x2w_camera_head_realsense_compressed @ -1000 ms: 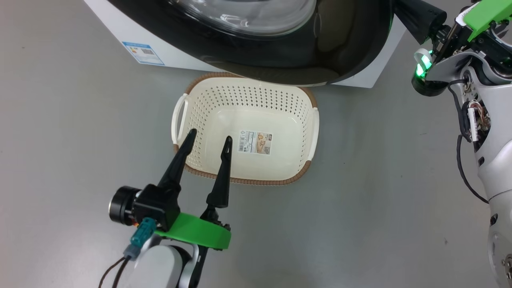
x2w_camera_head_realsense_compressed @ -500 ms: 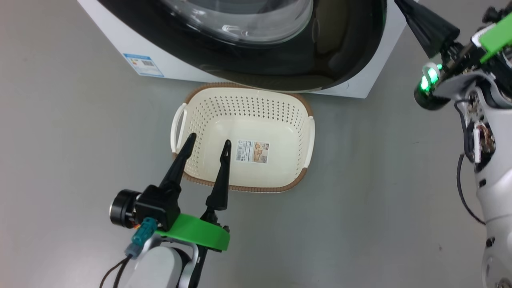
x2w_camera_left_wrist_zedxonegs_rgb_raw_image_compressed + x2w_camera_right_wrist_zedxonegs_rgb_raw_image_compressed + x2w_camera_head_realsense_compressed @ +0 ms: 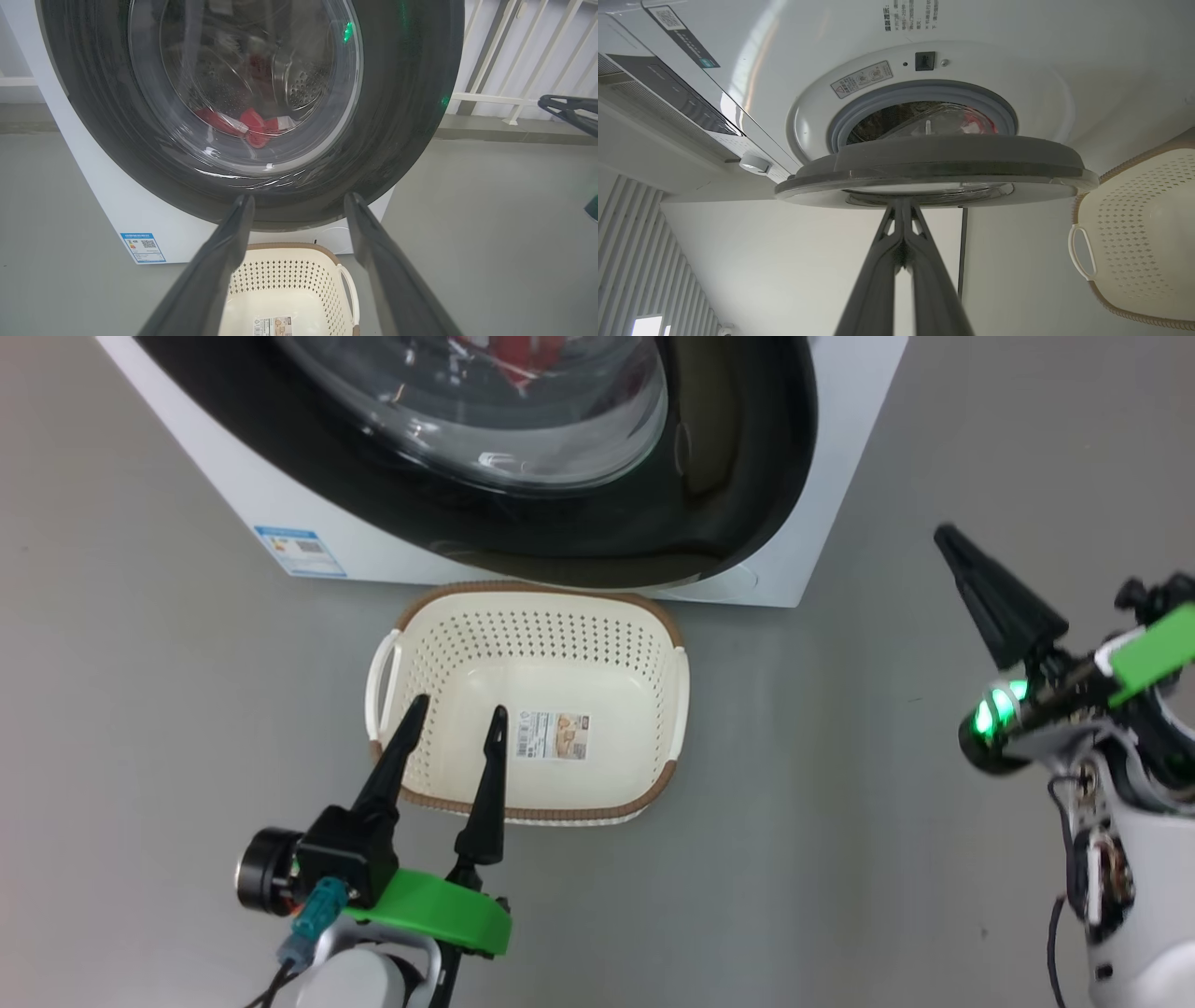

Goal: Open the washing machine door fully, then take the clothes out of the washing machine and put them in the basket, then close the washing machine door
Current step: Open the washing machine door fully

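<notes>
The washing machine (image 3: 845,448) stands at the top of the head view. Its door (image 3: 597,532) hangs ajar; in the right wrist view the door (image 3: 934,163) is edge-on, away from the grey rubber ring (image 3: 924,91). Red clothes (image 3: 247,123) lie in the drum behind the glass. The basket (image 3: 532,588) sits on the floor under the door, with just a paper label inside. My left gripper (image 3: 458,706) is open over the basket's near left rim, holding nothing. My right gripper (image 3: 948,537) is shut and empty, right of the door, its tip (image 3: 903,201) pointing at the door's edge.
A blue label (image 3: 299,551) marks the machine's lower left front. A white railing (image 3: 514,46) stands behind the machine to the right. The dark control panel (image 3: 668,93) shows in the right wrist view. Grey floor (image 3: 840,803) lies around the basket.
The head camera has shifted, showing more of the machine and the red clothes. My right gripper has drawn back from the door's right edge. The left gripper keeps its pose over the basket.
</notes>
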### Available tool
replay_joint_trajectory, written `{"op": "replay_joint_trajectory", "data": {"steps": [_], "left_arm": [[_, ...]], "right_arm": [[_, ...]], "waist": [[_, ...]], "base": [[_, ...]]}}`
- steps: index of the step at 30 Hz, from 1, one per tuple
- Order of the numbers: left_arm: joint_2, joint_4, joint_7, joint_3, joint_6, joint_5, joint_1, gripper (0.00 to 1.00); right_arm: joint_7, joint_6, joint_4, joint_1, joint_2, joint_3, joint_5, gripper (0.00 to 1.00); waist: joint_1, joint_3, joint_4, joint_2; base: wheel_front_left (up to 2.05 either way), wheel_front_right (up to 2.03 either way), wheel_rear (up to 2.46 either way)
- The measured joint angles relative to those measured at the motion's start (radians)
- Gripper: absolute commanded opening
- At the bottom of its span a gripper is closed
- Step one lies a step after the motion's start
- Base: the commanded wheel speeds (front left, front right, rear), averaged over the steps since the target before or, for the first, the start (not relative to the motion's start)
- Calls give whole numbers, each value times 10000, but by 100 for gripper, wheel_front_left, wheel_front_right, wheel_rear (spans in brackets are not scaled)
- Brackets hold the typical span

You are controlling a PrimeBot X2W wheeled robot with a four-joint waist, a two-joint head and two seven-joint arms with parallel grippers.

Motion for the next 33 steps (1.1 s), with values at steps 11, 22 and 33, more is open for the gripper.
{"op": "replay_joint_trajectory", "data": {"steps": [11, 22, 33], "left_arm": [[8, 188, 0, 451, -178, 313, 665, 100], [29, 232, 0, 761, -184, 391, 1241, 100], [35, 234, 0, 1018, -186, 389, 1614, 100]], "right_arm": [[-1329, 0, -2073, 3172, 150, 683, 464, 100], [-3475, 0, -3963, 5610, 194, 1494, 359, 100], [-6452, 0, -4222, 5954, -75, 1992, -3889, 100]], "waist": [[0, -696, -418, 0], [0, -1302, -804, 0], [0, -1781, -1067, 0]], "base": [[0, 0, 0], [0, 0, 0], [0, 0, 0]]}}
